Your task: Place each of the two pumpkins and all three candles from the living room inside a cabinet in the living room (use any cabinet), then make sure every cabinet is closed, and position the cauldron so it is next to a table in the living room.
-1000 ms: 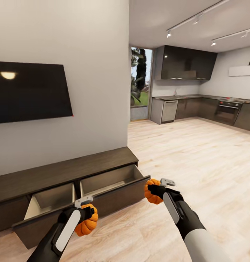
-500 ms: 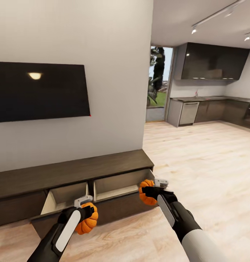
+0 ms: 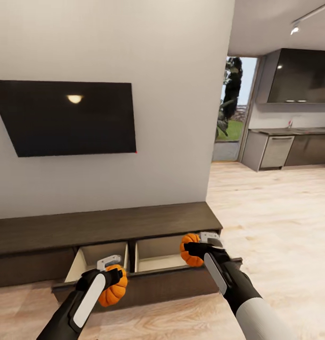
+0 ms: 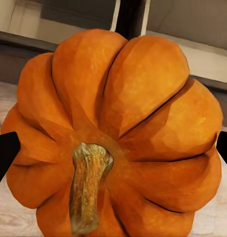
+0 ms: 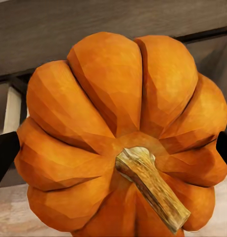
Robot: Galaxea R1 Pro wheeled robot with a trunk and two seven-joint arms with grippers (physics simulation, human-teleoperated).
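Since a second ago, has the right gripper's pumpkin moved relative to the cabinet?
Yes. The right gripper's pumpkin was beyond the cabinet's right end; now it is over the open right drawer.

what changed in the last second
The view swung toward the cabinet, so the camera moved, not the furniture. The right gripper carried its pumpkin over the open right drawer. The left gripper still holds the other pumpkin.
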